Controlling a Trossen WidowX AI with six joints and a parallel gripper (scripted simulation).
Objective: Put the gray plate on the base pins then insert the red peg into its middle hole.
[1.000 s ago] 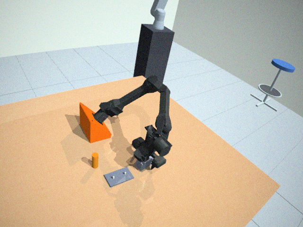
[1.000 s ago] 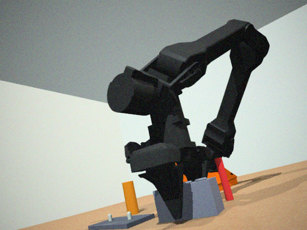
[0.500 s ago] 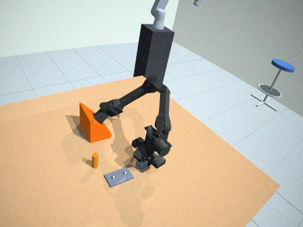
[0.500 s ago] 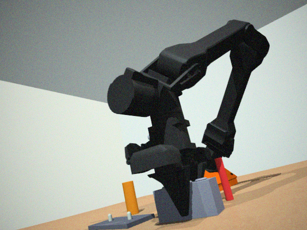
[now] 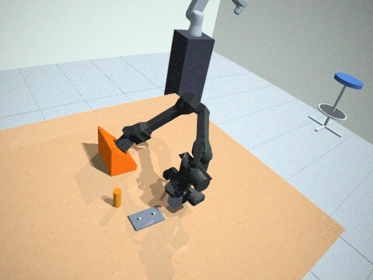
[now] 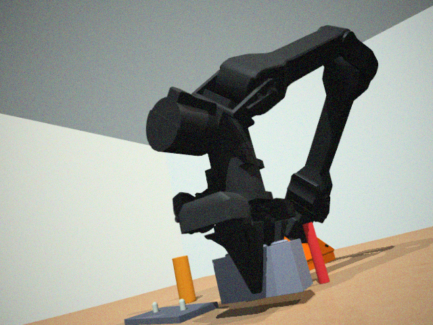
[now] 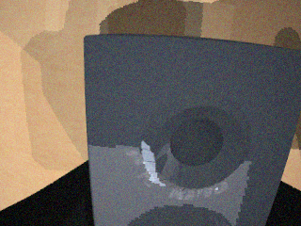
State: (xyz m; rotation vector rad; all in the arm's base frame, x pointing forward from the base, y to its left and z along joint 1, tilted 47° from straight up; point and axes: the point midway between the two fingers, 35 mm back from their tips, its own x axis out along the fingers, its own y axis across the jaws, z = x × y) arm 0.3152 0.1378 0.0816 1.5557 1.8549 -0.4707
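Looking from the exterior view, we saw the gripper [image 6: 256, 276] clenched on the gray plate [image 6: 283, 269], which was lifted just off the table [image 6: 367, 297]. At the plate's 3 o'clock there leaned the red peg [image 6: 316, 258], which the top view hid behind the arm. The top view showed the base [image 5: 146, 219] with two pins at the plate's 8 o'clock. Only the wrist view showed the plate's holes [image 7: 196, 138].
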